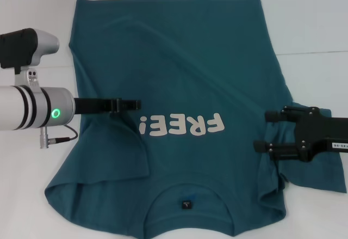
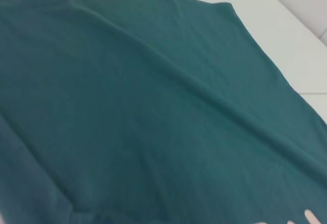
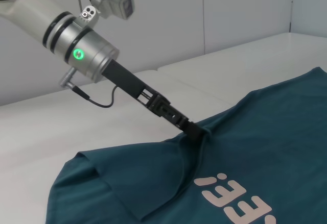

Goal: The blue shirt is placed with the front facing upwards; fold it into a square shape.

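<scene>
Left gripper [image 1: 137, 104] sits just left of the "FREE!" print [image 1: 181, 125], tip down on the shirt [image 1: 179, 59]. Right wrist view: its fingers are open at the cloth [image 3: 198, 131], with creases running out from that spot. Left arm body [image 1: 33, 108] hangs over the white table [image 1: 32, 195], left of the print, green ring lit

Shirt lies front up, spread on the table. Print reads upside down from the head view. Collar and neck label [image 1: 187, 204] are nearest the robot, below the print; hem is at the far edge. Left sleeve is folded inward over the body, its edge just left of the print. A long diagonal crease runs from the far left part of the shirt toward the print's right end. Left wrist view shows only teal cloth, a strip of table and the edge of the print

Right gripper [image 1: 276, 130] is right of the print, over the shirt's right edge and sleeve, jaws spread apart, holding nothing. Whether it touches the cloth: cannot tell

No containers in view
</scene>
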